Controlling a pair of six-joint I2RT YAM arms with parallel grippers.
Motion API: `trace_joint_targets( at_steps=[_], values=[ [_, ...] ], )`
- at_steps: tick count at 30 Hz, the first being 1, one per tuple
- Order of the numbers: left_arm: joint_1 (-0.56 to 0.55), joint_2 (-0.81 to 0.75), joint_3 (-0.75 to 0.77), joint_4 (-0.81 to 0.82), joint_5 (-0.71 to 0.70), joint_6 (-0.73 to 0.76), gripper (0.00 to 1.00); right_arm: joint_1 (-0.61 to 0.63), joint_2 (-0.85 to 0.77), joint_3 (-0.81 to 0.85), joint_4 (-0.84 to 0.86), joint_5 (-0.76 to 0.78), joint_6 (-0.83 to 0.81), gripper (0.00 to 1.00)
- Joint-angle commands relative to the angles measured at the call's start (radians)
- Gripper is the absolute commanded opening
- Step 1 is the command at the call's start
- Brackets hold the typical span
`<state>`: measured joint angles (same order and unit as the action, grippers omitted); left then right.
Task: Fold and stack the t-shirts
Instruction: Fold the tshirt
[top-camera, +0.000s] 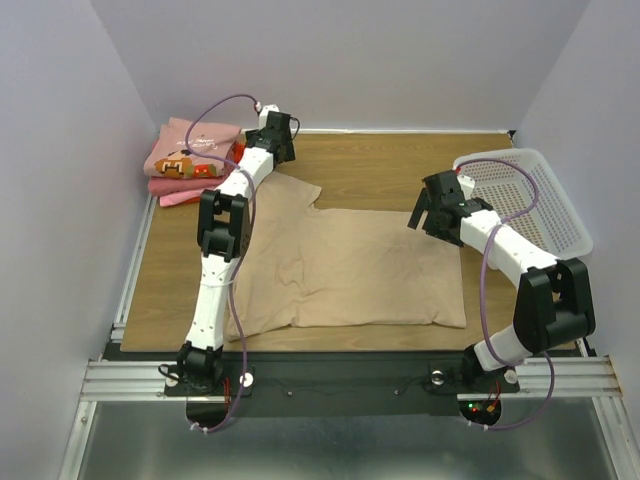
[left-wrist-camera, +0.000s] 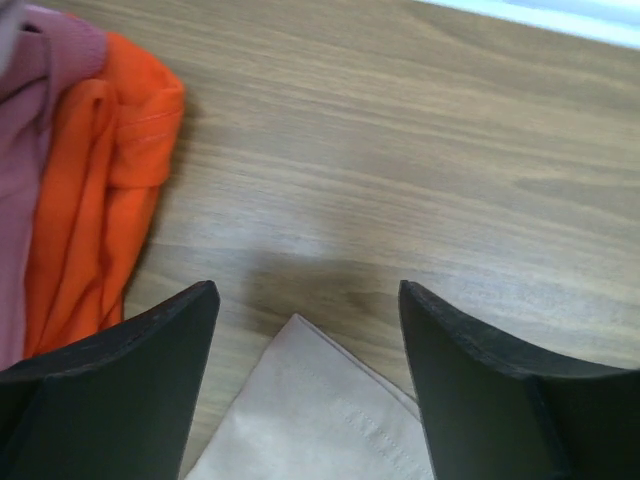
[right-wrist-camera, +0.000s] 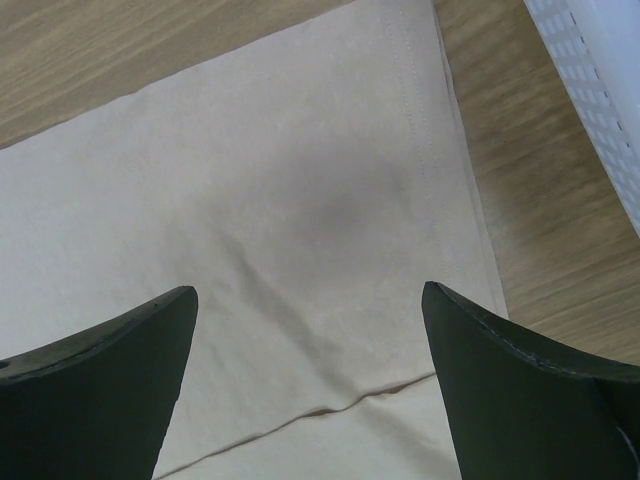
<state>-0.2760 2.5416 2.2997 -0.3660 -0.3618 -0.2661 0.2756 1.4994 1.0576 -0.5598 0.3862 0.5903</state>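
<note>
Tan t-shirt (top-camera: 350, 265): spread flat mid-tabletop (top-camera: 400, 165), one sleeve pointing far left. Left pincer (left-wrist-camera: 308, 295): jaws wide apart, empty, over that sleeve's tip, beside the orange-red t-shirt (left-wrist-camera: 95, 200) in the corner stack. Right pincer (right-wrist-camera: 310, 300): jaws wide apart, empty, over the shirt's right edge, near the white mesh basket (right-wrist-camera: 600, 90).

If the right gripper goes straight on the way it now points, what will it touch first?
Most likely the tan shirt: the open right gripper points down at the cloth, near its edge beside the white basket, with nothing in between. How high it hangs above the cloth is unclear.
</note>
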Motion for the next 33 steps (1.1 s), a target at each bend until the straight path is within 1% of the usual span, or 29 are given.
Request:
trace_joint_targets(
  at_steps=[1,3,4,7,11,13,19,20,21,22,28,31,33],
  values=[
    [-0.006,0.011,0.032,0.035,0.030,0.024,0.77,-0.001,-0.021,0.005,0.034,0.028,-0.017,1.00],
    [-0.006,0.035,0.044,0.004,0.035,0.004,0.75,-0.001,-0.022,0.005,0.034,0.026,-0.017,1.00],
    [-0.006,0.040,0.044,0.001,0.040,-0.001,0.70,-0.001,-0.021,0.005,0.034,0.025,-0.017,1.00],
    [-0.005,0.055,0.040,-0.019,0.038,-0.030,0.62,-0.001,-0.019,0.004,0.034,0.022,-0.017,1.00],
    [0.001,0.068,0.038,-0.039,0.009,-0.047,0.53,-0.001,-0.025,-0.001,0.034,0.023,-0.015,1.00],
    [0.004,0.072,0.038,-0.048,0.011,-0.047,0.40,-0.001,-0.027,-0.002,0.034,0.031,-0.015,1.00],
    [0.021,0.059,0.024,-0.140,-0.015,-0.077,0.41,-0.001,-0.033,-0.005,0.034,0.031,-0.012,1.00],
    [0.024,0.052,0.020,-0.148,-0.017,-0.081,0.43,-0.001,-0.030,-0.005,0.034,0.029,-0.012,1.00],
    [0.030,0.049,0.018,-0.151,-0.020,-0.079,0.43,-0.001,-0.028,-0.005,0.034,0.028,-0.012,1.00],
    [0.034,0.046,0.021,-0.152,-0.017,-0.076,0.46,-0.001,-0.028,-0.005,0.034,0.028,-0.012,1.00],
    [0.066,0.032,0.046,-0.159,0.020,-0.068,0.46,-0.001,-0.027,-0.007,0.034,0.029,-0.010,1.00],
    [0.072,0.019,0.018,-0.159,0.038,-0.067,0.46,-0.001,-0.022,-0.005,0.034,0.033,-0.009,1.00],
    [0.072,0.017,-0.003,-0.143,0.093,-0.068,0.46,-0.001,-0.018,-0.004,0.034,0.028,-0.006,1.00]
  ],
)
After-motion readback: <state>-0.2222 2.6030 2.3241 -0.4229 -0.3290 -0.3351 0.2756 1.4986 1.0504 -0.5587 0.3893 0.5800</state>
